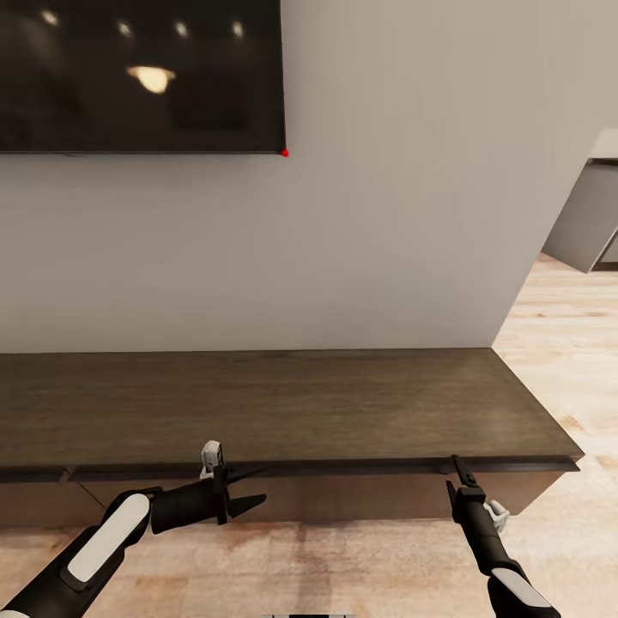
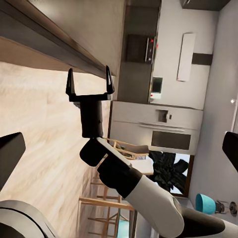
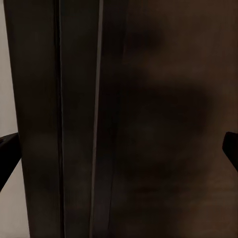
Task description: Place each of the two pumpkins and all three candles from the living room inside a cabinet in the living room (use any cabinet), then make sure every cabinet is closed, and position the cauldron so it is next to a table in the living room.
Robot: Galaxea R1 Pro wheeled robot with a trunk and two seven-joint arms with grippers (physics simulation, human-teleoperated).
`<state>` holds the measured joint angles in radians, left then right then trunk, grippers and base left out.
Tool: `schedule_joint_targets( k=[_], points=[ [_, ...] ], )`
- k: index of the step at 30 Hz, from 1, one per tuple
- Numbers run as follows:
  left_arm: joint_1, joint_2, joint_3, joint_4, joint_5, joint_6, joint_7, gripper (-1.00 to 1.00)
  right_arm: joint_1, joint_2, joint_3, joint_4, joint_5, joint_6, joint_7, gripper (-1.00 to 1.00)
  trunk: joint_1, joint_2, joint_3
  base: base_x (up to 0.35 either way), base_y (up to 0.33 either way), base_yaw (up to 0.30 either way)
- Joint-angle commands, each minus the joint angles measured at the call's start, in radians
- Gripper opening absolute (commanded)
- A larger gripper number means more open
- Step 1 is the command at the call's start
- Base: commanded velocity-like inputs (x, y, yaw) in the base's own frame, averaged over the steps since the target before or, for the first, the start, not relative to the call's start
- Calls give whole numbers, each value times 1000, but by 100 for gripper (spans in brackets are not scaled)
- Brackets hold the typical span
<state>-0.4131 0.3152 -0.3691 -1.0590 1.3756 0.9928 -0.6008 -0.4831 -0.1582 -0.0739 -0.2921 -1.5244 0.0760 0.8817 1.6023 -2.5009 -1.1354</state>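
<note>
Pale wall and dark TV (image 1: 137, 73) filled background. Cabinet (image 1: 283, 403) ran long and low below, fronts flush. Right gripper (image 1: 457, 476), jaws apart, reached top front edge, likely to pry. Left gripper (image 1: 249, 487), jaws apart, waited alongside.

A home living room is shown: a dark television (image 1: 137, 73) is mounted above a long low cabinet (image 1: 283, 412), and kitchen appliances (image 2: 156, 126) are seen beyond.

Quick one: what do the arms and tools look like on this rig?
Both arms are glossy black with white shell panels. The left tool and right tool each have two thin, pointed black fingers on a black wrist, with a small light-grey bracket mounted beside it. No loose cables visible.
</note>
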Motion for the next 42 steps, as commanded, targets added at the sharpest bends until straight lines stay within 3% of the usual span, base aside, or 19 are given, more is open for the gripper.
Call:
schedule_joint_targets(
  k=[1,24,25,42],
  points=[
    [-1,1,-2,1,-1,1,-5,100,0,0,2,3,-4,8,-1,100,0,0,-1,0,0,0],
    [-1,1,0,1,4,1,-7,100,0,0,2,1,-3,13,-1,100,0,0,-1,0,0,0],
    [-1,1,0,1,4,1,-6,100,0,0,2,1,-3,13,-1,-100,0,0,-1,0,0,0],
    [-1,1,1,1,7,1,-7,100,0,0,2,1,-3,11,-1,-100,0,0,-1,0,0,0]
  ],
)
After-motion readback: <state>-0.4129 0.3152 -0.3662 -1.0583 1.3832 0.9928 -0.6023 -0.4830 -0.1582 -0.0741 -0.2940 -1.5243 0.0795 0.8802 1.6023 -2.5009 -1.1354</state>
